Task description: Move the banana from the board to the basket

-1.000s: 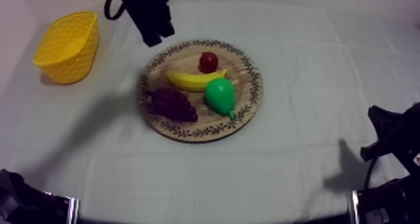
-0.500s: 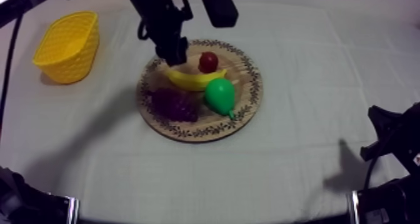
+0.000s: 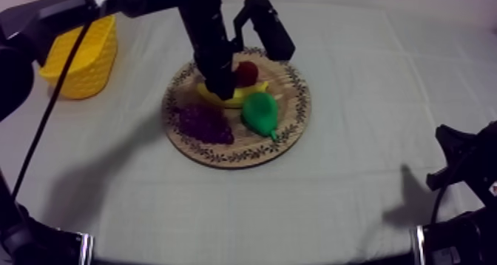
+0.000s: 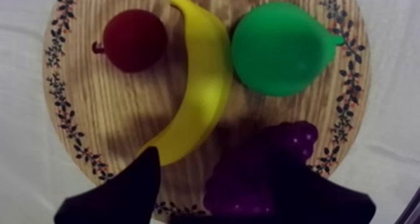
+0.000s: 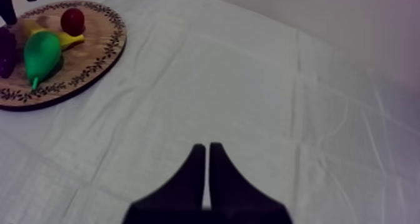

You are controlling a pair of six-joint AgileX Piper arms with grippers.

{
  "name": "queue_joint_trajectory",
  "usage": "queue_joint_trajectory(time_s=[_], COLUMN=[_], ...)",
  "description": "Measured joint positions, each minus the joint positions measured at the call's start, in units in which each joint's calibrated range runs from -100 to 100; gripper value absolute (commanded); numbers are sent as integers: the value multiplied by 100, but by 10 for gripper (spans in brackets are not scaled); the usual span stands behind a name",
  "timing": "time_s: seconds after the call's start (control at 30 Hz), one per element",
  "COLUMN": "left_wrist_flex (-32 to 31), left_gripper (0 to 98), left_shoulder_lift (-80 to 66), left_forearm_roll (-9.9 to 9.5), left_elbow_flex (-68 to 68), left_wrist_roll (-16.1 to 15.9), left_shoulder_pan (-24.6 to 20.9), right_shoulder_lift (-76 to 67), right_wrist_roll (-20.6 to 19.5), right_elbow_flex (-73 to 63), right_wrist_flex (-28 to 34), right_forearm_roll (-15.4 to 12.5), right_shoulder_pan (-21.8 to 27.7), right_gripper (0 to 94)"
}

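The left pincer [image 3: 221,86] hangs fingers apart, straight over the curved yellow toy banana [image 4: 201,89]. The banana lies under it on the round wooden board with a patterned rim [image 4: 78,129], flanked closely by a small red fruit [image 4: 134,40] and a green pear [image 4: 281,48], so a top-down grasp looks sensible. The yellow plastic basket [image 3: 78,57] sits well off to the pincer's side. The right pincer [image 5: 207,152] is idle, fingers together.

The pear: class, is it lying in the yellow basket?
No, the pear lies on the wooden board beside the banana.

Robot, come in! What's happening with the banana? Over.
Left gripper open, low over banana. Right gripper shut, over bare cloth. It lies on wooden board. Pear and small red fruit close beside it.
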Motion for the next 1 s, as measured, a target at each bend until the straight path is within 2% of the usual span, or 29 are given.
queue_joint_trajectory(time_s=[0.4, 0.67, 0.83, 1.0], left_wrist_flex=[-13, -12, -3, -13], left_gripper=[733, 740, 707, 593], left_shoulder_lift=[670, 1153, 1416, 1659], left_forearm_roll=[0, 0, 0, 0], left_elbow_flex=[-420, -778, -1005, -1248], left_wrist_roll=[60, 29, 25, 34], left_shoulder_pan=[-10, -72, -117, -133], right_shoulder_lift=[0, 0, 0, 0], right_wrist_roll=[1, 1, 4, 4], right_elbow_flex=[0, 0, 0, 0], right_wrist_flex=[0, 0, 0, 0], right_forearm_roll=[0, 0, 0, 0], right_shoulder_pan=[0, 0, 0, 0], right_gripper=[4, 4, 4, 4])
